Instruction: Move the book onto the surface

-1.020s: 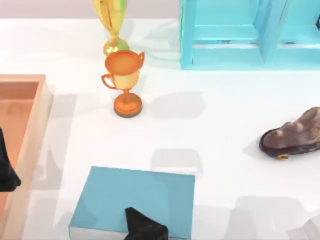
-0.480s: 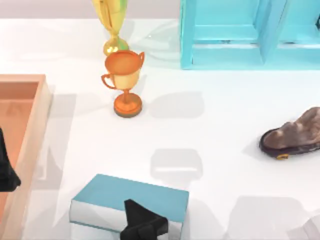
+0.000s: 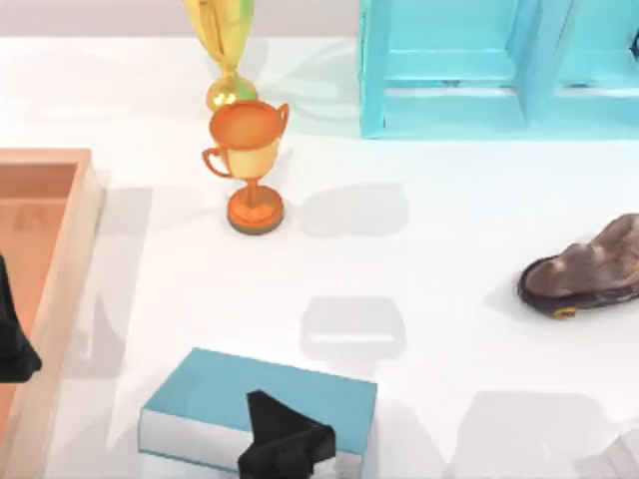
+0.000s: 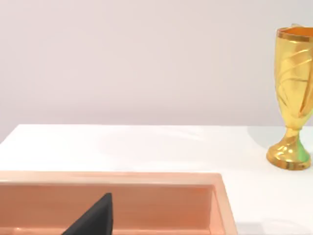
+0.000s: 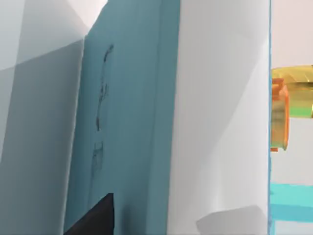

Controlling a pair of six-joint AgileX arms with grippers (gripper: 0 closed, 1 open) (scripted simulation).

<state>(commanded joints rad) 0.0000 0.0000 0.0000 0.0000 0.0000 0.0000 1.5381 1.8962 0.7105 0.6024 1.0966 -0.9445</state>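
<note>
The teal-blue book point(image 3: 205, 394) is at the front of the white surface point(image 3: 429, 279), tilted so that its white page edges face the camera in the top view. My right gripper point(image 3: 285, 449) is shut on the book's near edge, its black body covering part of the cover. Up close in the right wrist view, the book's cover point(image 5: 132, 122) and pages appear with one dark fingertip point(image 5: 95, 218) against them. My left gripper point(image 3: 12, 344) is parked at the left edge over the tray.
An orange trophy point(image 3: 250, 165) and a gold trophy point(image 3: 225, 50) stand behind the book. A turquoise shelf unit point(image 3: 499, 70) fills the back right. A brown shoe-like object point(image 3: 589, 269) lies at the right. A wooden tray point(image 3: 70, 239) borders the left.
Since a second ago the book has tipped up in my right gripper: its cover looks shorter and its page edges now show. The left arm has not moved.
</note>
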